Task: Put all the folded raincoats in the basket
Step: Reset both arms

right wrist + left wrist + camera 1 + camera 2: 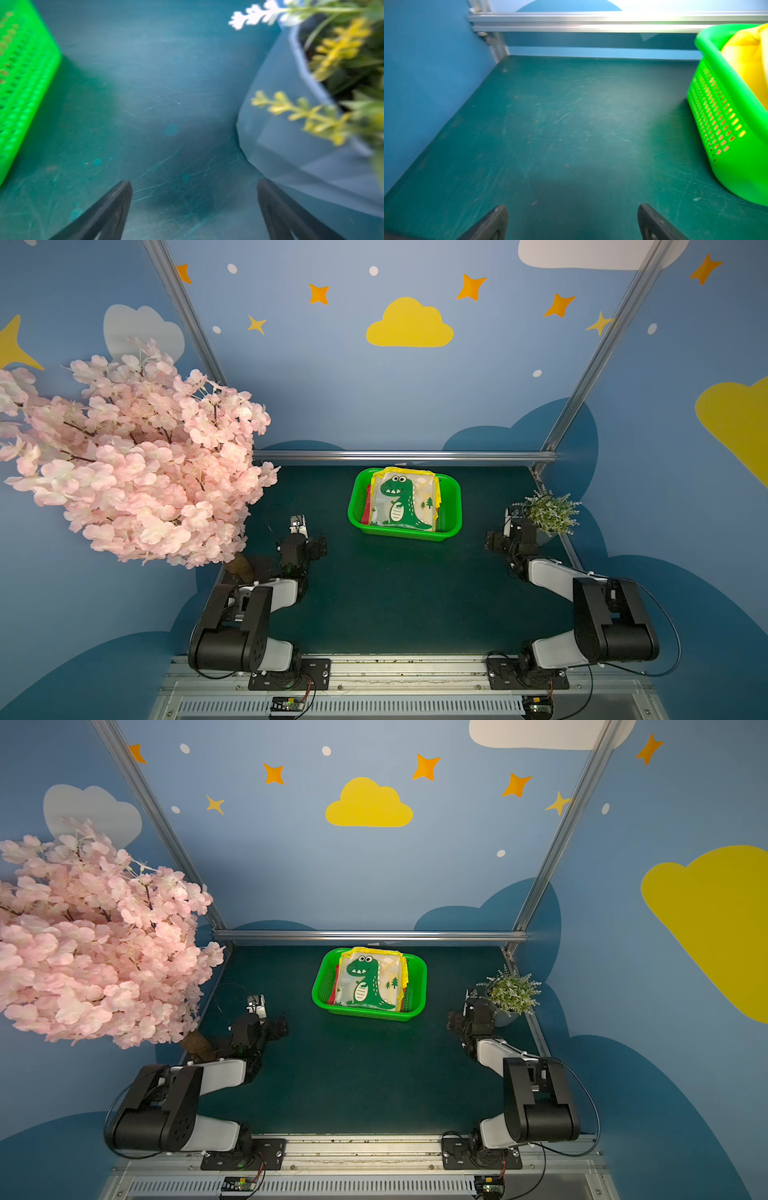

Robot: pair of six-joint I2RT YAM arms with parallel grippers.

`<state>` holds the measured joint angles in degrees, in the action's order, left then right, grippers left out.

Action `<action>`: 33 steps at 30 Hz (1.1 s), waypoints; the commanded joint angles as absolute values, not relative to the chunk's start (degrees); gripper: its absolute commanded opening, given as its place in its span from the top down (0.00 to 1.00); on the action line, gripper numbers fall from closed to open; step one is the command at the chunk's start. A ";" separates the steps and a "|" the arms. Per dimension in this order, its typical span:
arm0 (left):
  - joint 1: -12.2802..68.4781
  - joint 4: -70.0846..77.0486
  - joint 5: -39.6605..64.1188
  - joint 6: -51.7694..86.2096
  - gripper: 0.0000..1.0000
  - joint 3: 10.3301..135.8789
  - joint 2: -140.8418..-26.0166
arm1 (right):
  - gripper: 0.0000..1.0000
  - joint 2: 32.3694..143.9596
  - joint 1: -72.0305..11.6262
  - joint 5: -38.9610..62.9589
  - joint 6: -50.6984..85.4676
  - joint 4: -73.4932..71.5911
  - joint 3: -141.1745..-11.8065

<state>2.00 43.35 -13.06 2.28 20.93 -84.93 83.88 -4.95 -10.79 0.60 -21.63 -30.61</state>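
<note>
Folded translucent raincoat w/ green dinosaur print & yellow trim is being seen lying inside the bright green perforated plastic basket, at the far centre of the dark green table mat. A yellow edge is poking up at the far rim, and red material is showing beside the raincoat.

Placement is being judged as done.

Left gripper is being shown w/ jaws spread wide and nothing between them, low over bare mat, w/ the basket off to one side and apart. Right gripper is likewise being shown released and empty. It is sitting between the basket wall and the grey faceted pot of the small artificial plant, and the pot is very near one finger.

What's left is prob. only the arms being parked:
- Right arm is best being drawn straight back, not swung outward, so the pot isn't being clipped.
- Left arm is to be guided clear of the pink blossom tree.
- Basket isn't to be nudged.
- Jaws needn't be closed.
</note>
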 commanded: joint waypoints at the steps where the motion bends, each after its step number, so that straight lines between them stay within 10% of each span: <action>1: 1.19 50.73 -7.11 0.06 0.00 21.66 -89.22 | 0.02 85.11 -3.93 -3.67 -2.58 -36.55 -26.29; 33: -2.37 46.32 1.32 1.14 0.00 23.03 -88.15 | 0.02 84.58 -3.21 -1.86 -2.61 -34.57 -26.84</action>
